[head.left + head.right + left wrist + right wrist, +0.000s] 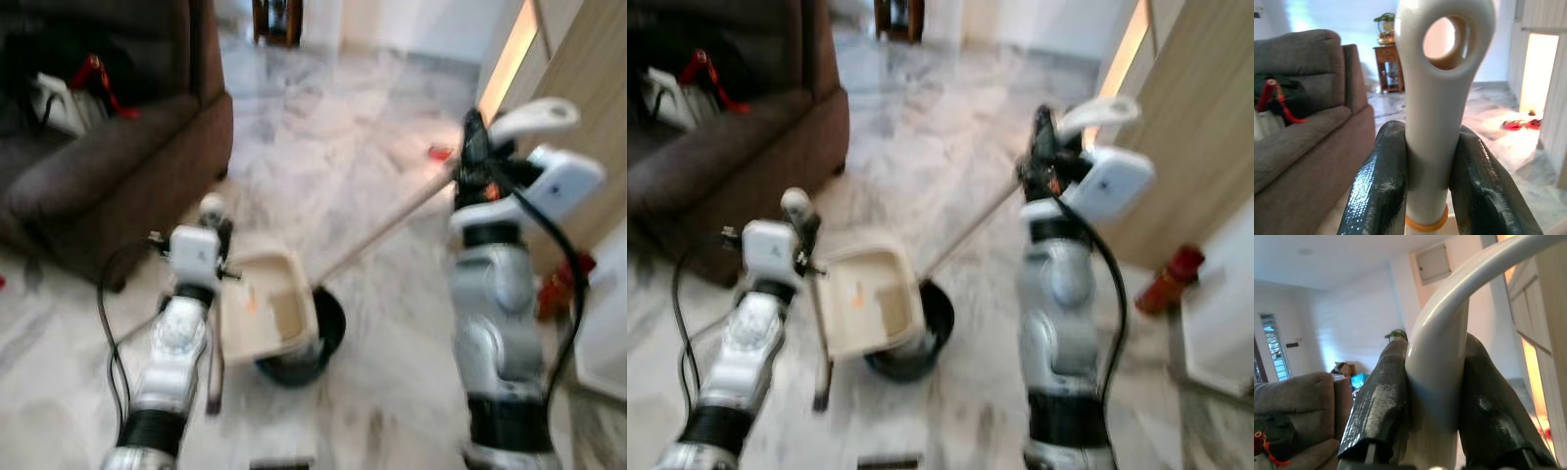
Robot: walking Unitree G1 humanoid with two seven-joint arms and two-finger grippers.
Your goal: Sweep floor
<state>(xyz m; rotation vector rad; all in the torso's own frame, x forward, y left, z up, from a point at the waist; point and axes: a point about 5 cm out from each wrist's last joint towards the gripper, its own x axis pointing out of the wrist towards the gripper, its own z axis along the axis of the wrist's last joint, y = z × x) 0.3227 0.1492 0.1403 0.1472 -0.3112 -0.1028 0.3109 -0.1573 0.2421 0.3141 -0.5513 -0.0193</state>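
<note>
Glossy black left fingers (1382, 191) pinching smooth cream broom handle (1437, 98), right fingers (1381, 406) pinching curved dustpan handle (1442, 357)

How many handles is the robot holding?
2. The left gripper is shut on the broom handle, above the dustpan over the black bin. The right gripper is shut on the dustpan handle, at the robot's right side.
</note>
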